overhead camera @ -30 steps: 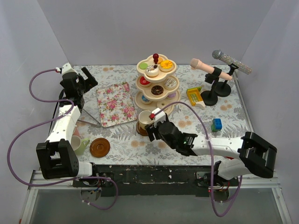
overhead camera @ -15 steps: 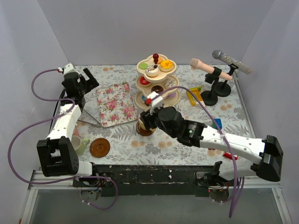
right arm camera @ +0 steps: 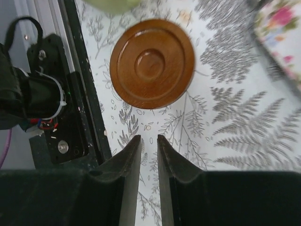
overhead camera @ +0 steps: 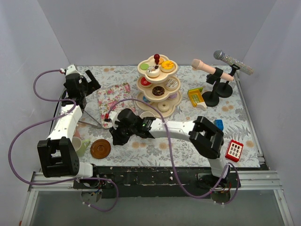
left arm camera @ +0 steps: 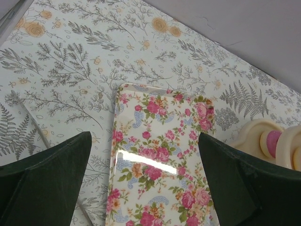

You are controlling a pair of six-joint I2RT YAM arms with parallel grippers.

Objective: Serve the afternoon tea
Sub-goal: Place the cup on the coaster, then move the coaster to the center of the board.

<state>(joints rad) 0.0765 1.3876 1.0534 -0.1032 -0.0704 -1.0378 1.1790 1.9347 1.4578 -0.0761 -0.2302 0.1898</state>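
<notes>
Presently, the right hand [right arm camera: 149, 137] is seen low over the front-left part of the tabletop [overhead camera: 164, 147]. Its two fingers are drawn almost together, with only a narrow slit left between them, and nothing is held in that slit. Just ahead of the fingertips a round brown saucer [right arm camera: 152, 69] is laid flat on the leaf-printed cloth, apart from the fingers and bare. Beside the saucer, toward the left arm's base, a green cup [overhead camera: 84, 147] is found.

The left hand [left arm camera: 144, 141] is held above the far-left part of the tabletop, its fingers spread wide with nothing between them. Below it a flowered tray [left arm camera: 160, 117] is seen lying flat.

The cream three-tier stand [overhead camera: 160, 76] is placed at the middle of the far side and is topped by a red knob [overhead camera: 156, 57]. Small toy cakes and donuts are set on its tiers, with a chocolate donut [overhead camera: 158, 91] on the middle one. A cream cup [overhead camera: 147, 114] is stood just in front of the stand, partly hidden by the right arm. Two microphones [overhead camera: 221, 70] on stands are kept at the far right.
</notes>
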